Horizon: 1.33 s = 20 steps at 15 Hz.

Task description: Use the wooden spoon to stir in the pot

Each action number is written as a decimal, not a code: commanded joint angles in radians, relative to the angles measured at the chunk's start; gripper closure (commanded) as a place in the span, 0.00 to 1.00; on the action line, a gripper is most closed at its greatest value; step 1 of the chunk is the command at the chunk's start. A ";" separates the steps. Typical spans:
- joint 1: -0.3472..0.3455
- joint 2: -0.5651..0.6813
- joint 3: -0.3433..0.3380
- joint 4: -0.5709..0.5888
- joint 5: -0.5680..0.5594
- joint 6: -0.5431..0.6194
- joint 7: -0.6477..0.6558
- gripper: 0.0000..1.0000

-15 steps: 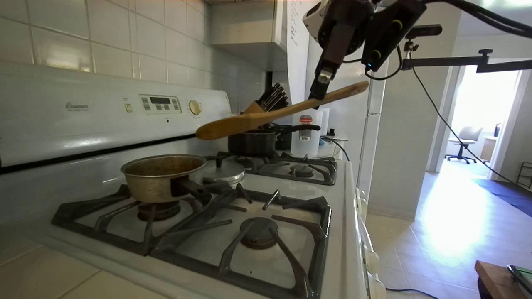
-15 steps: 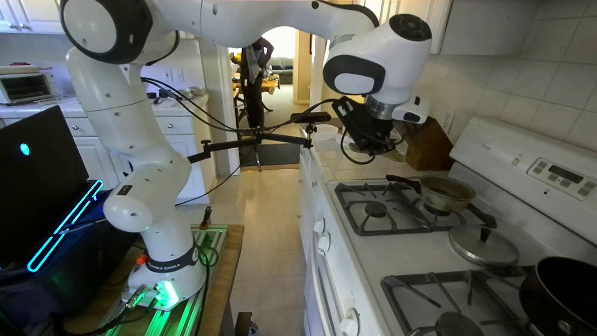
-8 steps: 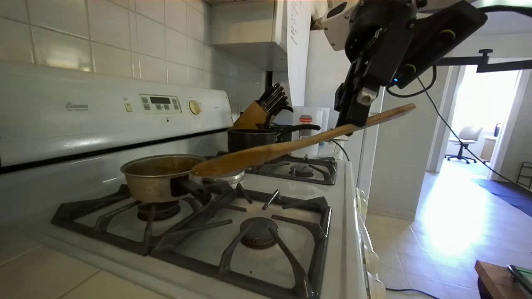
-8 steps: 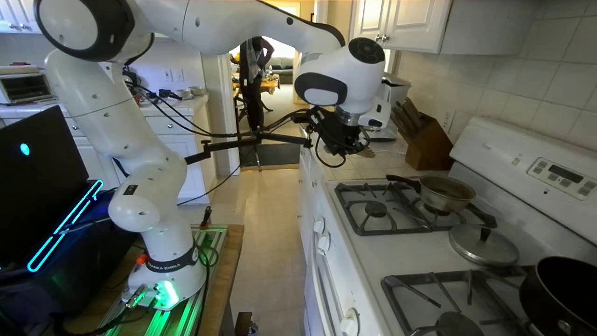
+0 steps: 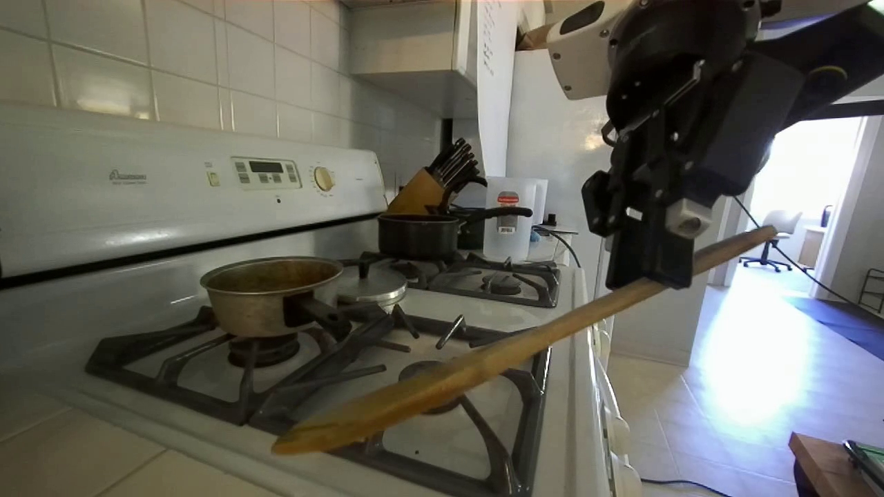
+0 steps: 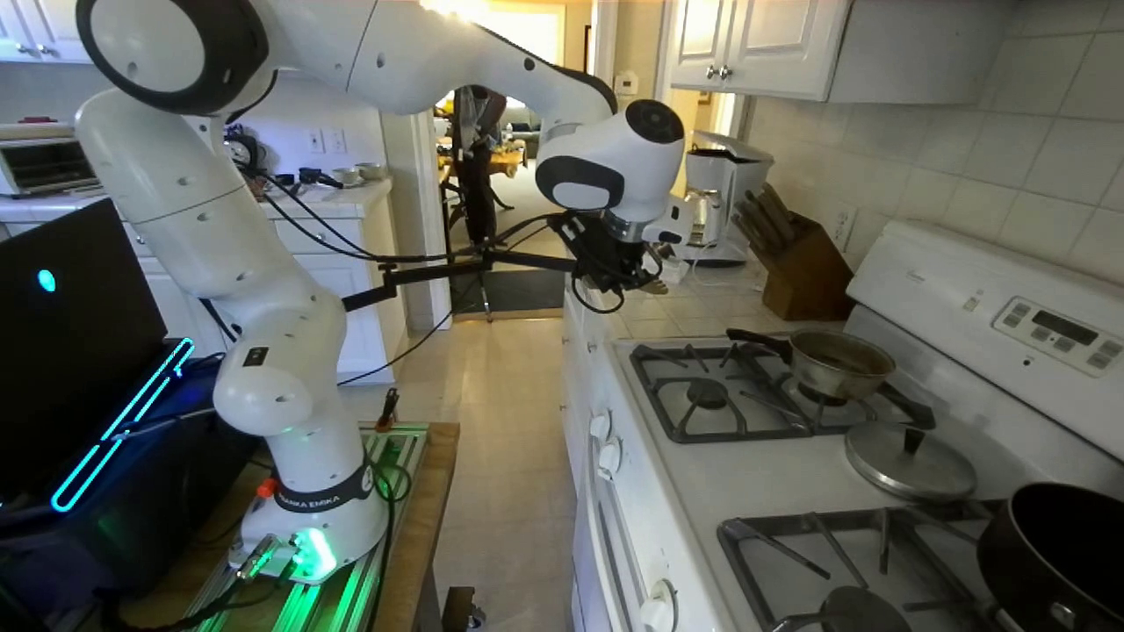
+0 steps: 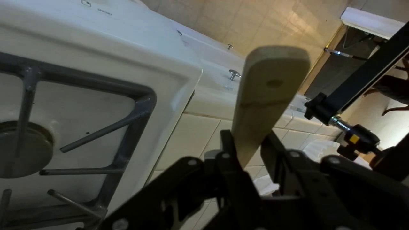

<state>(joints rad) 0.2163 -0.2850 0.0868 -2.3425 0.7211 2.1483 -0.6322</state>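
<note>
one wooden spoon (image 5: 518, 346) clamped between fingers (image 5: 649, 252)

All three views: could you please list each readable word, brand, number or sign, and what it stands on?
"FRANKA EMIKA" (first letter faint): black band on the robot's base.
Glowing emblem on the laptop: no letters visible.
Too small or blurred to read:
stove logo
keypad lettering
container label
white sheet writing
wrist-view stove marking
</note>
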 commanded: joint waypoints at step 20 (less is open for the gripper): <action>0.232 0.551 0.206 0.148 0.234 1.088 -0.237 0.93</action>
<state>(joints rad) 0.4338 0.1832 0.3057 -2.2434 0.9985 3.1900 -0.8581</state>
